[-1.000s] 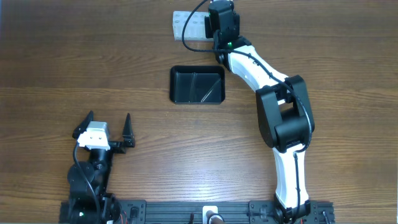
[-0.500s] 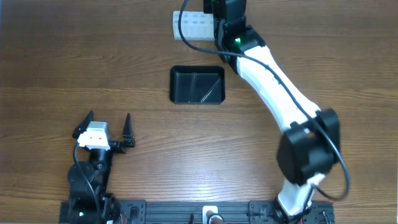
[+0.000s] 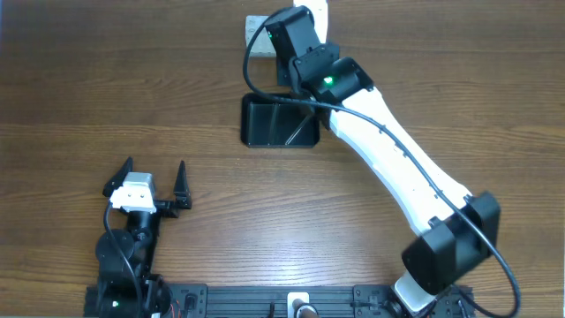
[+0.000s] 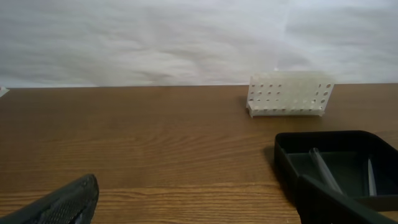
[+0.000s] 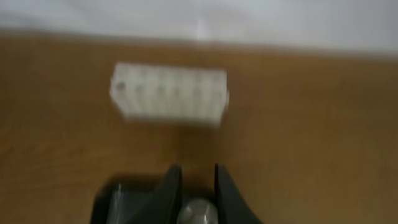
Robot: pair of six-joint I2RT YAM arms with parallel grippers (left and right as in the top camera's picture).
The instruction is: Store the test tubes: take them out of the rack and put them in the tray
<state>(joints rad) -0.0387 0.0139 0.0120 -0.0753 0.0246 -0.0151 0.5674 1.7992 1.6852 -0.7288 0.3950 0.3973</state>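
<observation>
The left gripper [image 3: 152, 170] sits with fingers wide open, holding nothing. Well ahead of those fingers, the tray [image 4: 286, 165] already holds two test tubes [image 4: 322, 169]. The rack [image 4: 289, 93] beyond it looks empty — hard to be sure. The right gripper [image 5: 196, 177] has its fingers pinched on a round, blurry tube [image 5: 198, 214], just over the tray's edge — maybe the last one.
</observation>
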